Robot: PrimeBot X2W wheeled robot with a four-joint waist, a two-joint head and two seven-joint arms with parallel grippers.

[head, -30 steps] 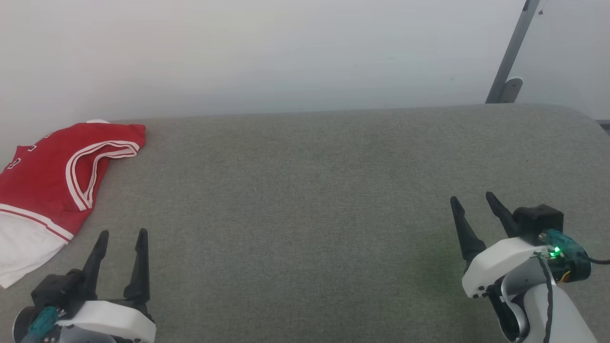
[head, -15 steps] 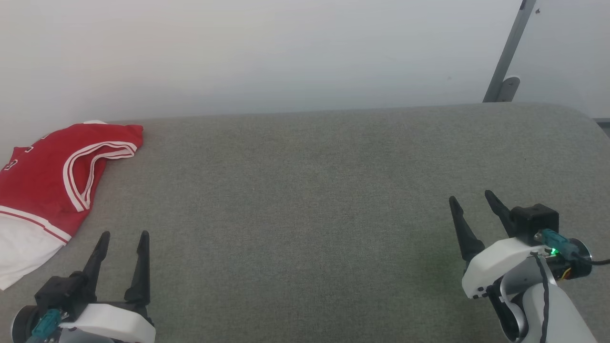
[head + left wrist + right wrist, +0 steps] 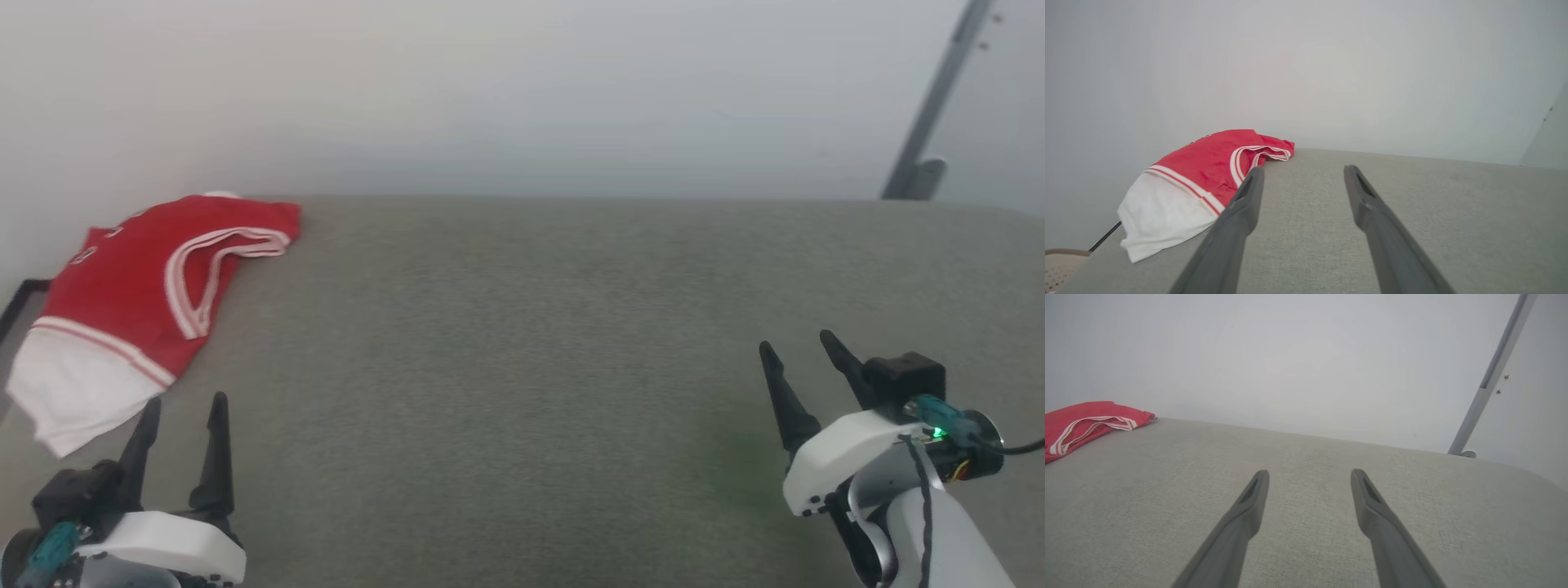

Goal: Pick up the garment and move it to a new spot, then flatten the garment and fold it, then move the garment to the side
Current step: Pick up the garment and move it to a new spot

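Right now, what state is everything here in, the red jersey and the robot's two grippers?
garment: bunched, not spread flat, at the far left corner of the grey surface; nothing holds it.
left gripper: open, empty, close by the garment's white hem.
right gripper: open, empty, over bare surface.

Grey fabric surface (image 3: 522, 367), red-and-white garment (image 3: 131, 282) at its far-left corner

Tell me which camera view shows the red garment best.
The head view: it sees the garment from above, whole and uncovered, red body, striped trim and white panel. The left wrist view shows it at a low angle, a dark finger hiding part of its edge. The right wrist view catches a red corner with trim.
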